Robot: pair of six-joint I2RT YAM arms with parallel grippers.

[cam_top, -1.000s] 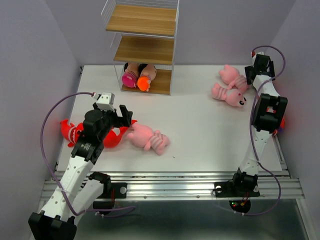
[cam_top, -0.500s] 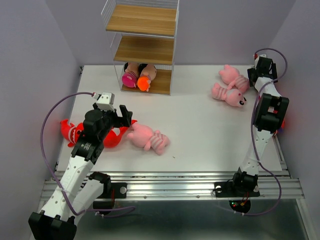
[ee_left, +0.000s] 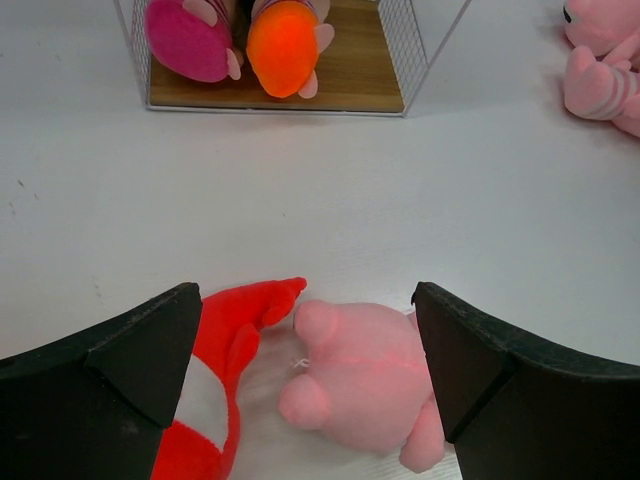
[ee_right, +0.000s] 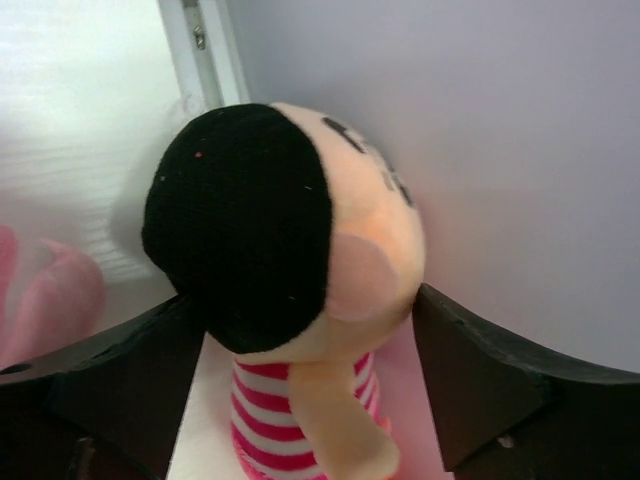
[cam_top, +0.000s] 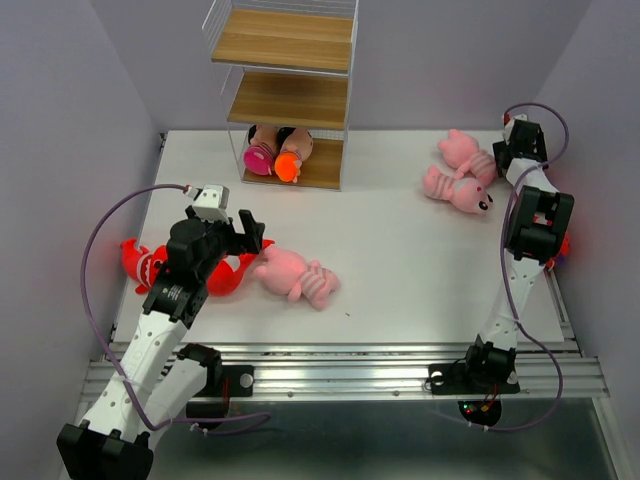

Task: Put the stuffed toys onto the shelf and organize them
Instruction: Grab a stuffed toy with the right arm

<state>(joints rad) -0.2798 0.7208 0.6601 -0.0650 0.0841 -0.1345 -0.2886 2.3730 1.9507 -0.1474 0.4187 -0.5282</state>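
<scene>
Right pincer (ee_right: 303, 305) had shifted slightly, standing wide with doll (ee_right: 270, 215) between its fingers; left pincer (ee_left: 305, 300) wide above shark (ee_left: 222, 365).

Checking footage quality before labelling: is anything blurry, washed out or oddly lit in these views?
Top view: sharp, evenly lit, only soft shadows. Left wrist view: shelf crisp, the near pink toy slightly soft. Right wrist view: doll in focus, the pink toy at the left edge blurred, the table behind it washed out to white.

Bright, even light with soft shadows; right wrist view slightly blurred.
</scene>
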